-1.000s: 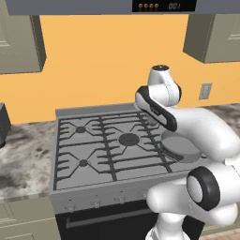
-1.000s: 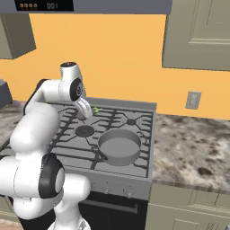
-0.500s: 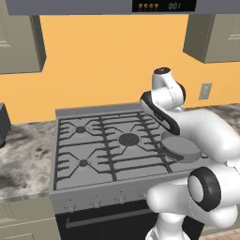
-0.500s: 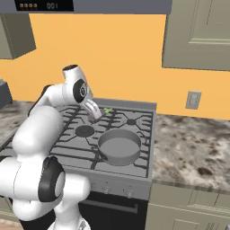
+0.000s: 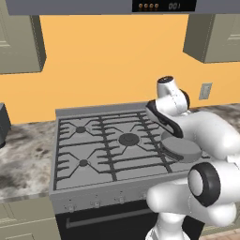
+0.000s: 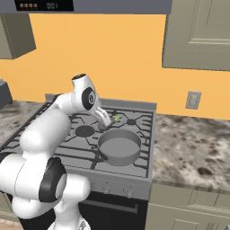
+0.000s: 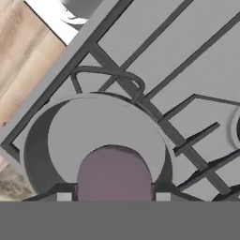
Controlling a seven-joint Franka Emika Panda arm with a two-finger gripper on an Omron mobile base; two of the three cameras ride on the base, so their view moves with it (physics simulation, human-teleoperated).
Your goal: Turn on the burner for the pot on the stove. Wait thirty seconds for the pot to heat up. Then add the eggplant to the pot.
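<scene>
In the hand view a dull purple eggplant (image 7: 115,172) sits between my gripper's (image 7: 114,197) two fingertips, which are shut on it. Directly beneath lies the round grey pot (image 7: 35,150), its dark handle (image 7: 108,72) pointing toward the stove's edge. In the right base view my gripper (image 6: 108,123) hangs just above the far left rim of the pot (image 6: 119,147), which stands on the front right of the stove (image 6: 72,150). The left base view shows the pot (image 5: 182,149) partly behind my arm. The burner under the pot is hidden.
A row of small knobs (image 6: 106,190) runs along the stove's front. The larger middle burner (image 5: 128,138) lies left of the pot. Speckled counter (image 6: 197,148) extends to the right of the stove, and a raised back rim (image 5: 98,110) stands against the orange wall.
My hand has swung right and forward from over the back middle of the stove to above the pot, with the eggplant still between its fingers. The pot has not moved.
</scene>
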